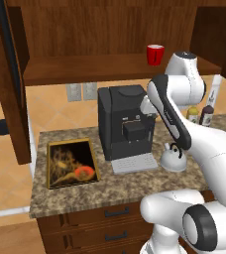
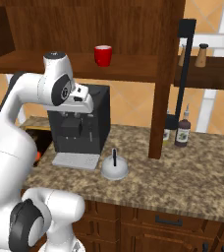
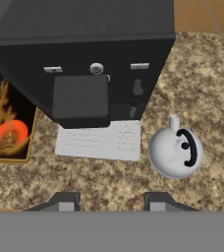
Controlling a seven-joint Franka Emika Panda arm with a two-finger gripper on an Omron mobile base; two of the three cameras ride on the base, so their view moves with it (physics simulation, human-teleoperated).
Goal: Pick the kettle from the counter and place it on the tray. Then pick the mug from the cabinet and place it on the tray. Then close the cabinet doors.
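Observation:
The silver-white kettle [image 1: 173, 158] [image 2: 115, 169] [image 3: 174, 151] stands on the granite counter [image 1: 110, 191], just right of the coffee machine's grey drip plate. My gripper [image 3: 112, 201] hovers high above the counter in front of the machine, open, with nothing between its fingers; the kettle lies below and to its right. The gold-rimmed tray [image 1: 70, 141] [image 3: 29, 138] lies left of the machine. On the shelf of the wooden cabinet [image 1: 85, 69] stands the red mug [image 1: 155, 54] [image 2: 103, 55]. The cabinet doors [image 1: 6, 74] [image 2: 182, 74] stand open.
A big black coffee machine [image 1: 122, 126] [image 2: 82, 128] [image 3: 84, 59] sits between tray and kettle. Dark bottles [image 1: 206, 114] [image 2: 182, 130] stand at the back right of the counter. Bare granite stretches right of the kettle.

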